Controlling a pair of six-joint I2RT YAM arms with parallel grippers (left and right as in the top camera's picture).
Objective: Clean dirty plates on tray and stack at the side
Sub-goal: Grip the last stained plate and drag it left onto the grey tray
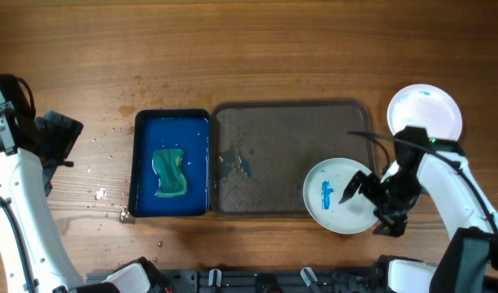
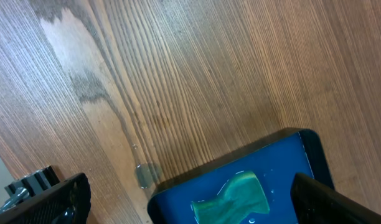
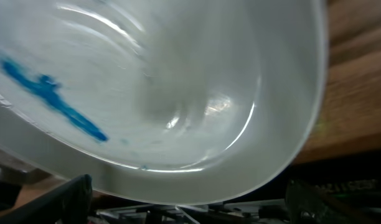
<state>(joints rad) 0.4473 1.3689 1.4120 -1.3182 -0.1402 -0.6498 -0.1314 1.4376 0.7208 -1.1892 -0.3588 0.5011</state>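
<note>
- Overhead, a smeared plate [image 1: 318, 203] sits on the tray's [image 1: 273, 122] near-right corner, overhanging the edge, with the right gripper [image 1: 364, 199] at its rim. A second plate [image 1: 425, 112] lies off-tray.
- Left wrist: the left gripper [image 2: 190, 199] is spread wide beside the blue tray.
- Right wrist: the fingers [image 3: 47, 202] are wide, straddling the rim. The plate looks stiff, glossy and probably slippery, so it is best pinched at the rim.

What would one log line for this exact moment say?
right gripper open at blue-smeared plate, tray corner | second plate on table beside tray | left gripper open beside blue tray, sponge inside
</note>
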